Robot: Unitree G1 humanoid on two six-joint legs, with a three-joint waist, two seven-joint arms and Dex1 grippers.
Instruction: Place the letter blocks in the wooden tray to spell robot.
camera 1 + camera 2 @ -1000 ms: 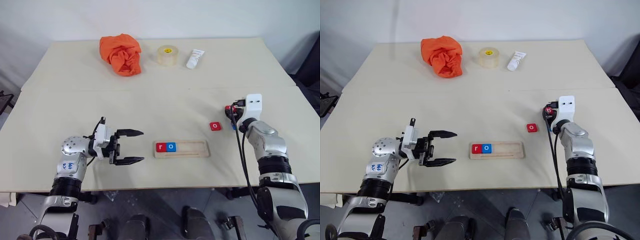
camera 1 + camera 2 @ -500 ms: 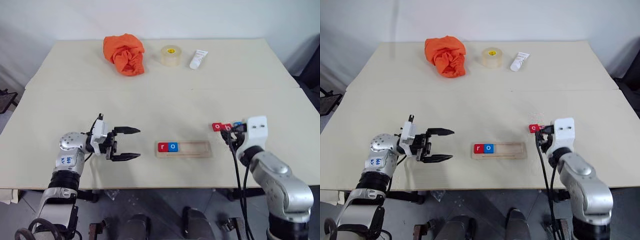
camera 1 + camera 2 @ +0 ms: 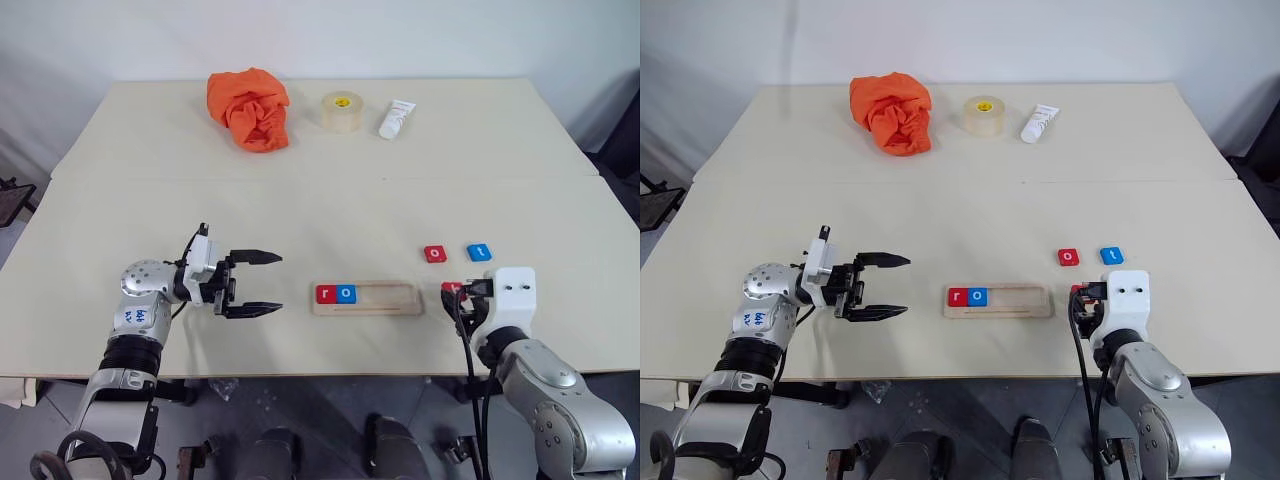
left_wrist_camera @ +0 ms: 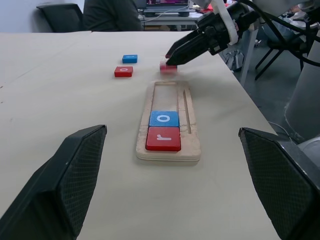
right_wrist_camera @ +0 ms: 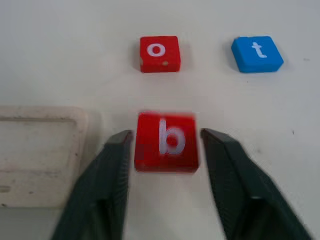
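The wooden tray point(image 3: 380, 298) lies near the table's front edge, with a red r block point(image 3: 325, 294) and a blue o block point(image 3: 346, 293) at its left end. A red o block point(image 3: 434, 254) and a blue t block point(image 3: 479, 252) lie loose beyond its right end. A red b block point(image 5: 166, 141) shows blurred just off the tray's right end. It sits between the spread fingers of my right gripper point(image 5: 165, 134), with a gap on at least one side. My left gripper point(image 3: 265, 283) hangs open left of the tray, pointing at it, with nothing in it.
An orange cloth point(image 3: 250, 108), a tape roll point(image 3: 342, 110) and a white tube point(image 3: 396, 118) lie along the far edge. Bare tabletop stretches between them and the tray. A seam runs across the table's middle.
My right arm has pulled back toward the front edge, carrying the b block from beyond the loose blocks to the tray's right end. Its fingers have spread apart. The left gripper stays put.
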